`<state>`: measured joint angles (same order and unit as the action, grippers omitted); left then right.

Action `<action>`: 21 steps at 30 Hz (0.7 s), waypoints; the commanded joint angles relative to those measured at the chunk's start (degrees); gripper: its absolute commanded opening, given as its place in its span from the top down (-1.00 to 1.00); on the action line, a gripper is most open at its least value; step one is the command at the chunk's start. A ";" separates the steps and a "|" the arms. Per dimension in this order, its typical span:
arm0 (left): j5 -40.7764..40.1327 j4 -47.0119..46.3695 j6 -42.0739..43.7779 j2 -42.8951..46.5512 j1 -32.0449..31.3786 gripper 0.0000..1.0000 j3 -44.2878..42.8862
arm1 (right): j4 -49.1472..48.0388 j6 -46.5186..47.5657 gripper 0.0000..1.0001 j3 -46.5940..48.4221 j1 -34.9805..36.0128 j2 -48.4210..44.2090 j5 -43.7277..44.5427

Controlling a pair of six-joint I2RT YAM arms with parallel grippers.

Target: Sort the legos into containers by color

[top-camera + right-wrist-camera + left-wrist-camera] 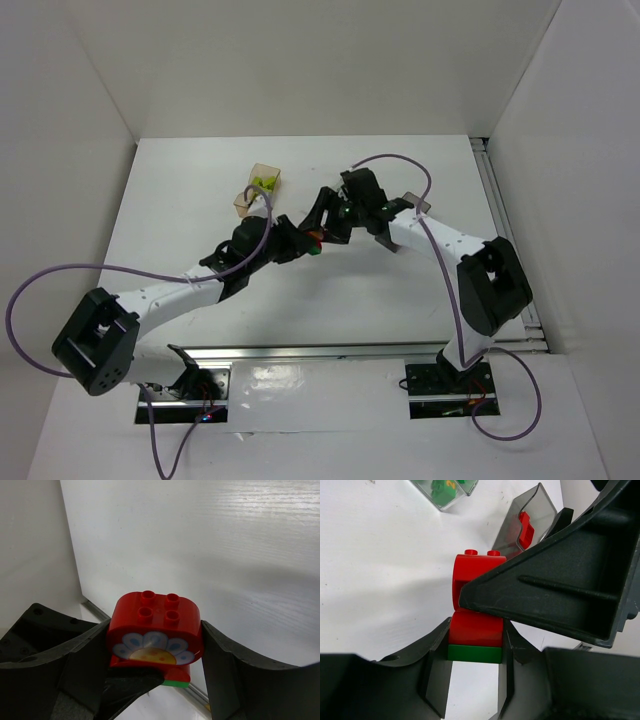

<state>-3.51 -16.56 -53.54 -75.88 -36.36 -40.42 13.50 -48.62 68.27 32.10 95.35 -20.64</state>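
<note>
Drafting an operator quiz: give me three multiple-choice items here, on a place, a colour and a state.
1. Where is the loose red brick? A) smoky grey tub B) amber tub C) bare table
2. Colour of the held stack's lowest brick? A) lime B) blue C) green
3. The right gripper is: A) open B) shut on the flower-printed red brick C) out of view
Key: 1A, grey walls surround it; 2C, a green brick shows under the red in the left gripper; 3B, both fingers press its sides.
</note>
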 commanded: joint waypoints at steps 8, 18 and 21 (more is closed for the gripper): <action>-5.81 0.91 -0.51 -4.10 0.68 1.00 0.52 | 4.43 1.87 0.16 -1.74 -4.59 -3.42 6.84; -7.04 1.44 2.99 -7.00 0.15 1.00 -0.79 | 10.41 5.28 0.21 1.60 -5.82 -6.58 14.58; -5.64 1.44 5.45 -7.00 0.15 1.00 -1.32 | 10.41 5.81 0.21 -1.29 -7.22 -7.80 13.80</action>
<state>-8.49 -14.63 -52.10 -82.98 -36.16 -40.23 21.93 -44.97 67.13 25.47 90.94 -9.06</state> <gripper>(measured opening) 0.439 0.721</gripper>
